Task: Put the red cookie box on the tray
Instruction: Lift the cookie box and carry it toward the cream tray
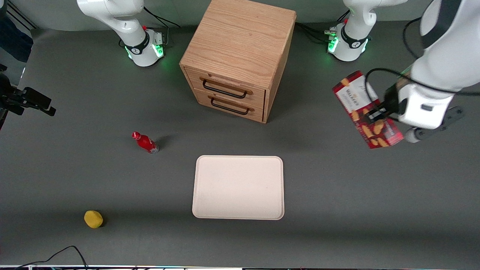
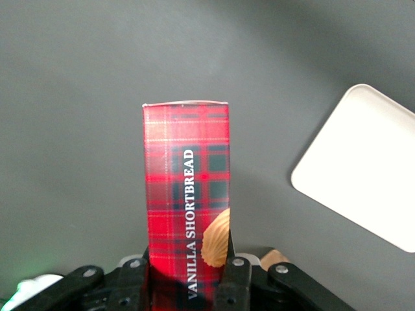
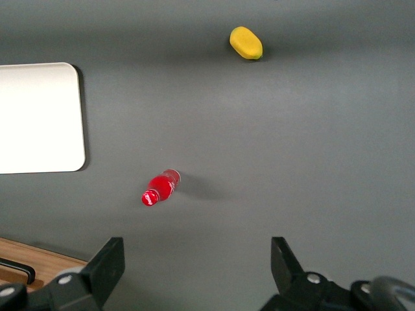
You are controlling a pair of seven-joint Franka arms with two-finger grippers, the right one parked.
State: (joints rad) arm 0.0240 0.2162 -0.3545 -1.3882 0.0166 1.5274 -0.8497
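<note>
In the front view's right part, the gripper [image 1: 376, 113] clasps the red cookie box [image 1: 365, 108] aloft, well apart from the tray [image 1: 238, 187] at lower centre. It looks light, stiff, crushable; the mid-length hold suits it.

The left wrist view shows the red tartan carton, lettered "Vanilla Shortbread", pinched between both fingers [image 2: 232, 285].
</note>
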